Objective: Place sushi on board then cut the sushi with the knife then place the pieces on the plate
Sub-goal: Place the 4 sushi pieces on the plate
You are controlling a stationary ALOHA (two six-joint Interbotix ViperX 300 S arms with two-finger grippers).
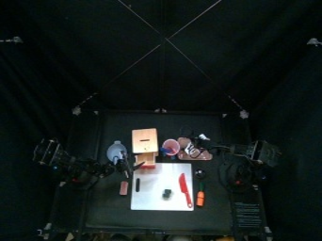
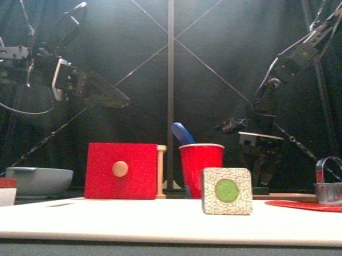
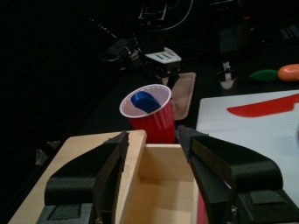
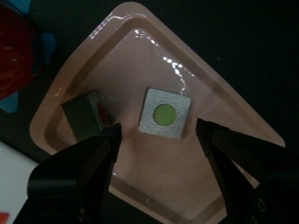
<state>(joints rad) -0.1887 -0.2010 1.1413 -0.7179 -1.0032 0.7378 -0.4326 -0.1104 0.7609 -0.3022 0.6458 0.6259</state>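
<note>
While my right gripper (image 4: 158, 131) hangs over the flat pink tray (image 4: 135, 70), its jaws are spread wide with nothing between them. A square sushi slice (image 4: 167, 115), white speckled face with a round green centre, lies flat on the tray floor just ahead of the gap between the jaws, clear of both. A dark green block (image 4: 84, 114) of the roll sits on the tray too, right at one jaw's tip; can't tell if they touch. The round red plastic cup (image 4: 17, 52) is just off the tray's corner. My left gripper (image 3: 156, 140) is also wide and holds nothing; the open drawer of the pale wooden box (image 3: 158, 188) shows between its jaws. Just past the box stands the red cup with the blue toy knife (image 3: 142, 100) inside it. A third sushi piece (image 2: 227, 190) stands on edge on the white cutting board (image 1: 149, 200), green centre facing the table's front, well apart from both grippers. The red toy knife (image 1: 184, 185) lies flat on the board beside that piece, not touching it. An orange toy food with a green end (image 1: 201, 198) lies at the board's right edge. The blue-grey bowl (image 2: 38, 180) sits left of the box.
</note>
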